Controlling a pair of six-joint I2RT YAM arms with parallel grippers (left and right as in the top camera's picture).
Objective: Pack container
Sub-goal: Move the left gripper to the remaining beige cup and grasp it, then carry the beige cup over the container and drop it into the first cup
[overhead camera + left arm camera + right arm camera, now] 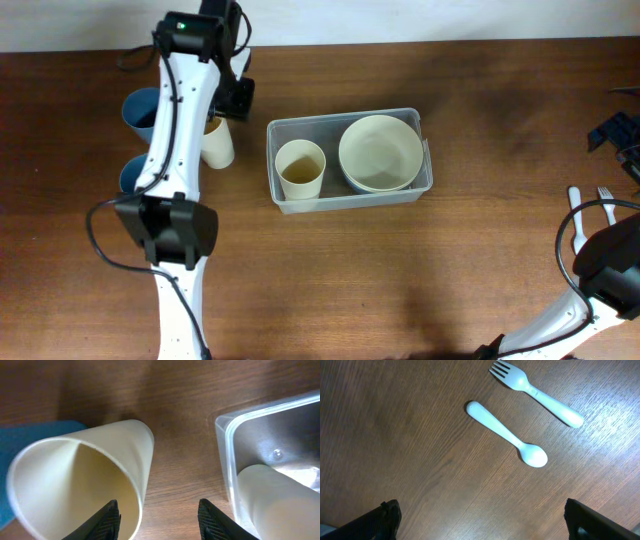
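Left jaws spread, gripping nothing, apparently astride cream cup (80, 485) rim beside container (235, 427). Right jaws released. Risk: shallow rim pinch slips, cup topples onto desk (190, 390).

The white left arm (178, 150) is stretching out long, its wrist sitting just left of the clear rectangular plastic container (330, 120). The black left gripper (159, 521) is angling downward, jaws spread apart. The right arm (600, 270) is waiting well right of that container, and the right gripper (487, 522) is gaping wide.
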